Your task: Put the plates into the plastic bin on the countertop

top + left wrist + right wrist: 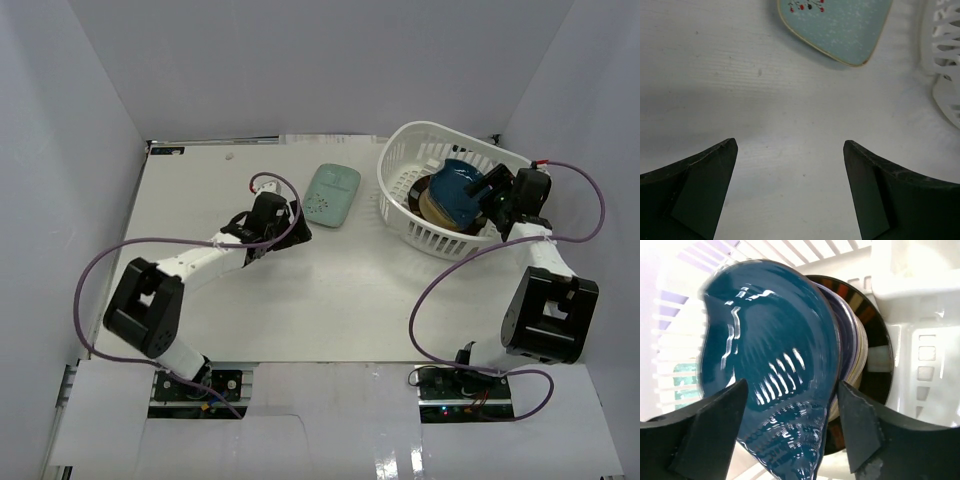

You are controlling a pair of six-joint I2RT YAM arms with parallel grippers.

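The white slotted plastic bin stands at the back right of the countertop. Inside it is a stack of plates with a dark blue plate tilted on top. My right gripper reaches into the bin. In the right wrist view it is open, with the dark blue plate lying between and below its fingers and the stack's edges behind. An oblong mint plate lies left of the bin. My left gripper is open and empty just left of it, above bare table.
White walls enclose the tabletop on three sides. In the left wrist view the mint plate is ahead of the fingers and the bin's wall is at the right edge. The bin's wall fills the right of the right wrist view.
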